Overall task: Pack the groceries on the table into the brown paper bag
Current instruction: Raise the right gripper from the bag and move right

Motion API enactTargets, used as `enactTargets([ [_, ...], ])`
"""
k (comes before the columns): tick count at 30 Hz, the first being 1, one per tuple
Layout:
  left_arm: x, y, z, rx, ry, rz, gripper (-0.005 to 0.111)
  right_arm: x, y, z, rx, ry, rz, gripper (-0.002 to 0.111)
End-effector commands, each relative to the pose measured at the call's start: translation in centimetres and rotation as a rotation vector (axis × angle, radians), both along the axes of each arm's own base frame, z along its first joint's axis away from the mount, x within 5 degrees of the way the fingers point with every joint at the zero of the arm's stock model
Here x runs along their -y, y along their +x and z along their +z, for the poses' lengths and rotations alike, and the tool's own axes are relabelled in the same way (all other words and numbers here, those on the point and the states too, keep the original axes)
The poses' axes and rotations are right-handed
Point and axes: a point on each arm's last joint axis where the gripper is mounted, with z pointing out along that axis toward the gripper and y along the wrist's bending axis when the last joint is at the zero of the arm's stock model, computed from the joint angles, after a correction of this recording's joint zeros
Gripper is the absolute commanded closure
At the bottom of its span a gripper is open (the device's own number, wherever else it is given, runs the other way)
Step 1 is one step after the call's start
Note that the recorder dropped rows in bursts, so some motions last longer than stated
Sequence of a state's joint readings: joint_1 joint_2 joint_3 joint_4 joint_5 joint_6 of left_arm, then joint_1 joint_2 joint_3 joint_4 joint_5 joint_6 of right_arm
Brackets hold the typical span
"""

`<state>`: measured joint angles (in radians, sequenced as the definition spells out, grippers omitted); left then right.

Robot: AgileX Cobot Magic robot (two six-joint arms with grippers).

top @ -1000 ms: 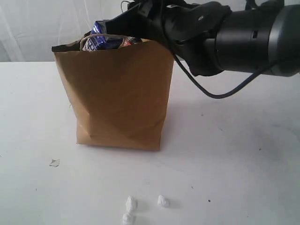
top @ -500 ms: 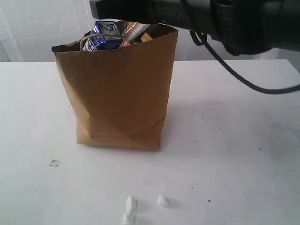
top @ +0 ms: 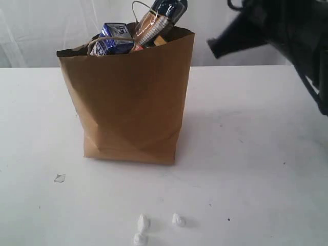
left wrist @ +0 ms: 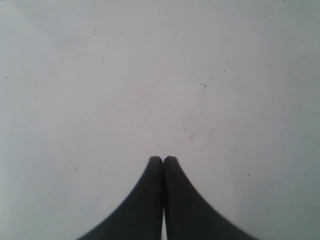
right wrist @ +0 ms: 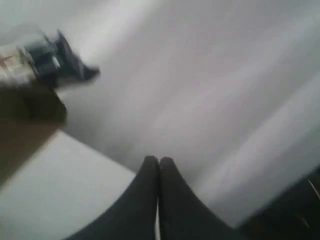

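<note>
The brown paper bag (top: 132, 100) stands upright on the white table (top: 256, 154), left of centre. Out of its rim stick the flat blue-orange spaghetti packet (top: 160, 19), leaning, and the small blue-white carton (top: 114, 43). The other groceries are mostly hidden. My right gripper (top: 215, 47) hangs in the air up and to the right of the bag, shut and empty; in its wrist view the gripper (right wrist: 159, 161) is blurred, with the spaghetti packet (right wrist: 55, 62) and bag (right wrist: 25, 120) off to one side. My left gripper (left wrist: 163, 160) is shut over bare table (left wrist: 150, 75) and does not show in the exterior view.
Three small white crumpled scraps (top: 143, 223) lie near the front edge of the table, and a tiny pale chip (top: 59, 178) lies at front left. A white curtain (top: 51, 25) hangs behind the table.
My right arm has drawn back from above the bag's mouth to the upper right. The spaghetti packet, hidden before by the arm, now stands out of the bag.
</note>
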<state>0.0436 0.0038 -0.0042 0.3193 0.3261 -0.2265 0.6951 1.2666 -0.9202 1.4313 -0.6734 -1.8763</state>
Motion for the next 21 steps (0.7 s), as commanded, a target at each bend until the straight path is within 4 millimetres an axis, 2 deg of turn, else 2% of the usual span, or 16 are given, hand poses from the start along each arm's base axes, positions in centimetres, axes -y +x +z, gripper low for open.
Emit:
enactTargets([
  [1, 0.0, 0.0, -0.1, -0.003, -0.005, -0.006, 0.107, 3.4, 0.9, -4.6, -0.270, -0.101, -0.213, 0.108],
  [5, 0.0, 0.0, -0.1, -0.003, -0.005, -0.006, 0.107, 4.2, 1.0, -6.1, -0.312, -0.135, -0.252, 0.108],
  [14, 0.0, 0.0, -0.1, -0.003, -0.005, -0.006, 0.107, 4.3, 1.2, -5.8, -0.257, -0.145, -0.251, 0.108],
  [15, 0.0, 0.0, -0.1, -0.003, -0.005, -0.006, 0.107, 4.1, 1.2, -5.9, -0.214, -0.105, -0.234, 0.108],
  [18, 0.0, 0.0, -0.1, -0.003, -0.005, -0.006, 0.107, 3.6, 1.3, -6.4, -0.105, 0.196, -0.171, 0.108],
  [21, 0.0, 0.0, -0.1, -0.003, -0.005, -0.006, 0.107, 3.0, 1.6, -7.7, -0.191, 0.561, -0.024, 0.108],
])
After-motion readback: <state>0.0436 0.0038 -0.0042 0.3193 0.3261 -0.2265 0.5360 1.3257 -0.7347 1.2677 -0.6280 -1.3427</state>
